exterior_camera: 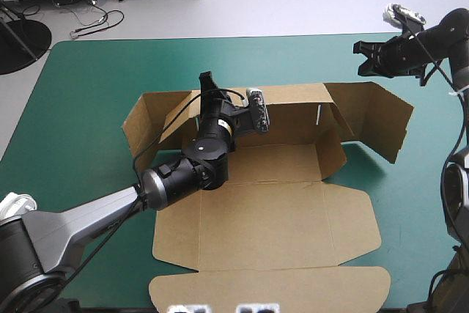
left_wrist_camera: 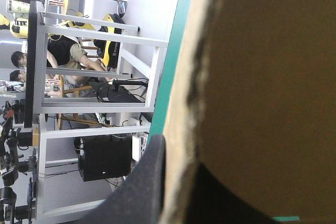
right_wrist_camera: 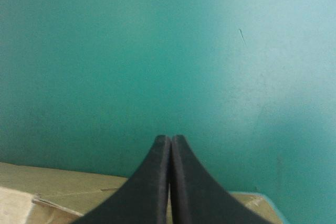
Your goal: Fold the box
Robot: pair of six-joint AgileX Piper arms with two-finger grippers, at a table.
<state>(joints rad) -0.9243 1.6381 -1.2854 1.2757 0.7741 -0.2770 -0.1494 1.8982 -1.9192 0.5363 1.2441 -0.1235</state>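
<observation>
The brown box (exterior_camera: 282, 221) lies spread in the middle of the teal-green table, its back wall (exterior_camera: 289, 111) raised and a side flap standing at each end. My left gripper (exterior_camera: 207, 83) reaches over the back wall's top edge near its left end. In the left wrist view the gripper (left_wrist_camera: 181, 156) is shut on the board (left_wrist_camera: 268, 87), one black finger (left_wrist_camera: 144, 187) on each side of the edge. My right gripper (exterior_camera: 365, 56) hovers above the far right of the table, beyond the right flap (exterior_camera: 375, 126). Its fingers (right_wrist_camera: 170, 140) are shut with nothing in them, a strip of board (right_wrist_camera: 63, 190) below.
The box's front lid flap (exterior_camera: 271, 287) reaches close to the table's near edge. Bare teal-green cover (exterior_camera: 80, 108) surrounds the box on the left, far and right sides.
</observation>
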